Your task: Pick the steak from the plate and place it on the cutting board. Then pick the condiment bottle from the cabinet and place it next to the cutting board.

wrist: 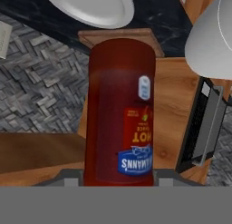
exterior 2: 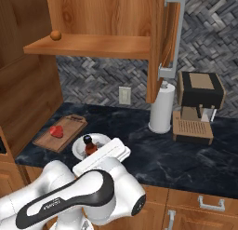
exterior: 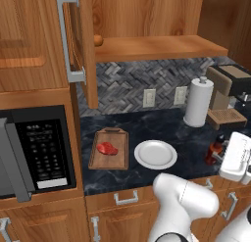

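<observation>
The steak (exterior: 107, 149) (exterior 2: 56, 131) lies on the cutting board (exterior: 115, 160) (exterior 2: 67, 136), left of the white plate (exterior: 155, 154) (exterior 2: 78, 149), which has nothing on it. My gripper (exterior: 221, 153) (exterior 2: 95, 152) (wrist: 118, 177) is shut on the condiment bottle (exterior: 213, 150) (exterior 2: 89, 145) (wrist: 120, 109), dark red with a red label. It holds the bottle high in the air, to the right of the plate and well away from the board. The cabinet (exterior: 157, 47) (exterior 2: 93, 45) stands open above, its door (exterior: 81, 45) swung out.
A white paper-towel roll (exterior: 198, 101) (exterior 2: 162, 108) and a coffee machine (exterior: 228, 96) (exterior 2: 197, 105) stand at the back right of the counter. A black microwave (exterior: 34, 148) fills the left. A small brown ball (exterior: 98, 39) (exterior 2: 56, 35) sits on the cabinet shelf.
</observation>
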